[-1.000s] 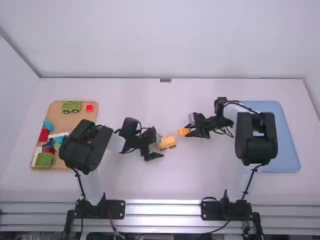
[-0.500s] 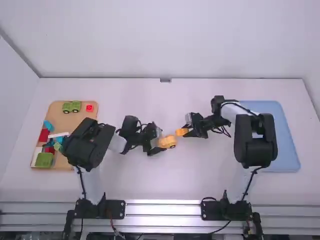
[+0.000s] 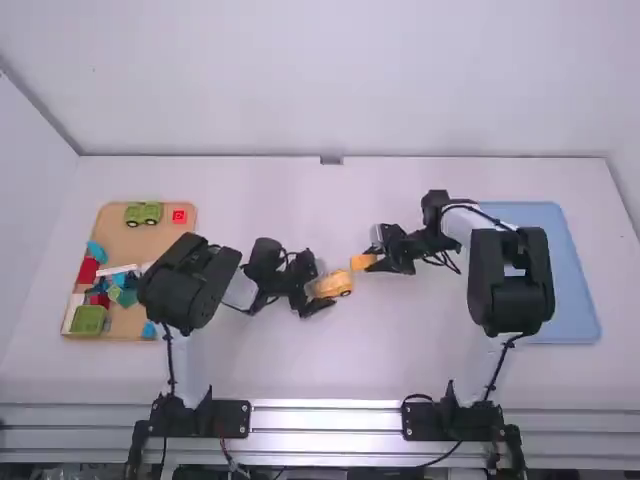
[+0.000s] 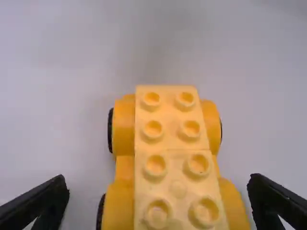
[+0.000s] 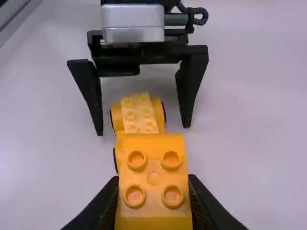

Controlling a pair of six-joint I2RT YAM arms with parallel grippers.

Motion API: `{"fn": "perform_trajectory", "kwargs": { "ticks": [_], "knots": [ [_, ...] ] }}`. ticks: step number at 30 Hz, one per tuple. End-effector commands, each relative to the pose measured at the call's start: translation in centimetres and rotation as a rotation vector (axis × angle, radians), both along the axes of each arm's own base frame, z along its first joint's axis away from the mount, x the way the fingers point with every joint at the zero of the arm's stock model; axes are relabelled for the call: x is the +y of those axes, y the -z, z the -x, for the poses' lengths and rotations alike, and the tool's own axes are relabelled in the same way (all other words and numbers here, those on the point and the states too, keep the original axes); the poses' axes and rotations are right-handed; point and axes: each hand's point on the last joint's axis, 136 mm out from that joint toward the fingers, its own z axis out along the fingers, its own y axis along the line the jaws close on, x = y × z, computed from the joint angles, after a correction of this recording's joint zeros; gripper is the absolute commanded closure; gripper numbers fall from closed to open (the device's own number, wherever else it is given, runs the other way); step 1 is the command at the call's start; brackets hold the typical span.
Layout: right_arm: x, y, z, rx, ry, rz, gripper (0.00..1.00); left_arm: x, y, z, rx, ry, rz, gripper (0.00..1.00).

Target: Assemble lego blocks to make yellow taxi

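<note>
— What's at the far left?
— A tan tray [image 3: 150,243] on the white counter [image 3: 400,370]. It holds a green wheeled piece [image 3: 143,213], with a small red block [image 3: 179,216] just beside it. Down its left side lie mixed pieces, among them a light blue one [image 3: 97,251] and, at the near corner, a square green block [image 3: 89,320]

— And moving right?
— The left gripper [image 3: 322,284], reaching in from the tray side. Its fingers stand wide apart, one on each side of the yellow car base [image 4: 172,143], with gaps showing between them and it

— So where is the car base, exactly?
— Near the middle of the counter, between those open fingers. It sits studs up, with paler yellow bricks along its top and dark-edged wheels at its sides

— What comes after that?
— An orange-yellow block [image 5: 153,160], pinched between the fingers of the right gripper [image 3: 378,262]. It has four studs around a small round mark. In the high view it is close to the car base's right end, a little farther from the camera. Whether the two touch, I can't tell

— And the far right?
— A blue tray [image 3: 570,270] on the counter, partly behind the right arm [image 3: 512,280]
</note>
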Motion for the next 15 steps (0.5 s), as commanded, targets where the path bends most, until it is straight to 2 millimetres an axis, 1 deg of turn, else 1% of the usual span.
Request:
{"fn": "perform_trajectory", "kwargs": {
  "ticks": [1, 7, 11, 12, 13, 14, 15],
  "knots": [
    [0.08, -1.40, -0.47, -0.015, 0.016, -0.012, 0.89, 0.08, 1.47, 0.57, 0.061, -0.012, -0.019, 0.01],
    [0.07, -1.39, -0.42, -0.014, 0.015, -0.008, 0.89, 0.40, 1.50, 0.37, 0.016, 0.004, -0.033, 0.01],
    [0.04, -1.40, -0.49, -0.017, 0.016, -0.009, 0.89, 0.06, 1.54, 0.71, 0.019, 0.014, -0.033, 0.02],
    [0.04, -1.41, -0.48, -0.017, 0.016, -0.010, 0.89, -0.02, 1.55, 0.75, 0.022, 0.017, -0.034, 0.05],
    [0.04, -1.41, -0.49, -0.017, 0.016, -0.010, 0.89, -0.04, 1.58, 0.63, 0.026, 0.016, -0.037, 0.13],
    [0.07, -1.41, -0.48, -0.017, 0.016, -0.010, 0.89, -0.05, 1.57, 0.54, 0.026, 0.014, -0.038, 0.16],
    [0.10, -1.41, -0.45, -0.017, 0.015, -0.010, 0.89, -0.08, 1.57, 0.48, 0.029, 0.015, -0.039, 0.25]
  ]
}}
